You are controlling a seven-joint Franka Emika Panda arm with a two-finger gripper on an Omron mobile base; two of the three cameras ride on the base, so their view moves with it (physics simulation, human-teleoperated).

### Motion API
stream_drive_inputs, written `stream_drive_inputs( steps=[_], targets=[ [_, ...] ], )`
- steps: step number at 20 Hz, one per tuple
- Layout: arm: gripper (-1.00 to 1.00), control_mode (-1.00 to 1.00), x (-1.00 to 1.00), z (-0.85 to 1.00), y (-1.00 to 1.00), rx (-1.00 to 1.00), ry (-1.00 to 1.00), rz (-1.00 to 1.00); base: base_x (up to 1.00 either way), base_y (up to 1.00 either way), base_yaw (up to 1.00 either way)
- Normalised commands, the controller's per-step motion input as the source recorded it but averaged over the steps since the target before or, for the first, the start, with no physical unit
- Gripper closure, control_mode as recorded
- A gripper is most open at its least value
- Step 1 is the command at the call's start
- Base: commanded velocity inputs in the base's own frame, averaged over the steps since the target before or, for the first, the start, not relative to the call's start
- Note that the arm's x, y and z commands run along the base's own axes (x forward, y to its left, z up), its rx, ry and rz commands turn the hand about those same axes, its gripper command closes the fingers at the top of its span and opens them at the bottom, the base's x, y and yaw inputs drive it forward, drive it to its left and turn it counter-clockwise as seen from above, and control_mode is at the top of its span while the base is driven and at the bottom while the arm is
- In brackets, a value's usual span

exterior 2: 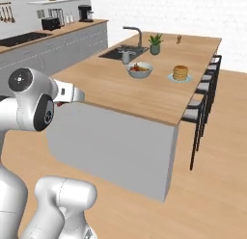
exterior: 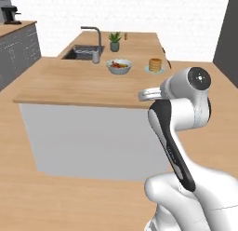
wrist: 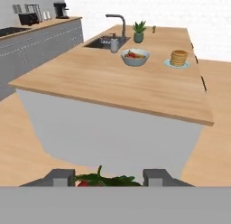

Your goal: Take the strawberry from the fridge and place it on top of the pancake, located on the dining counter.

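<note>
The fingers (wrist: 108, 177) are clenched on the strawberry (wrist: 104, 179), held near the tabletop's (wrist: 113, 83) near edge. The pancake (wrist: 179, 58) sits far right, beside the fruit bowl (wrist: 135, 57).

Dining counter (wrist: 135, 90): pancake (wrist: 179, 58), fruit bowl (wrist: 135, 57), plant (wrist: 139, 32).

Arm folded high; gripper (wrist: 106, 179) clamped on strawberry (wrist: 84, 184).
</note>
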Motion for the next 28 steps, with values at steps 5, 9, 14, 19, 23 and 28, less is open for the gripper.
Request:
stream_drive_inputs(
  steps=[5,9,14,19,23,28],
  targets=[
    [1.00,1.00,0.00,0.00,0.00,0.00,0.00,0.00,0.62,-1.00,0.19],
    [1.00,1.00,0.00,0.00,0.00,0.00,0.00,0.00,0.53,-1.00,0.21],
    [1.00,1.00,0.00,0.00,0.00,0.00,0.00,0.00,0.48,-1.00,0.28],
    [1.00,1.00,0.00,0.00,0.00,0.00,0.00,0.00,0.40,-1.00,0.31],
    [1.00,1.00,0.00,0.00,0.00,0.00,0.00,0.00,0.37,-1.00,0.35],
    [1.00,1.00,0.00,0.00,0.00,0.00,0.00,0.00,0.41,-0.98,0.40]
  ],
)
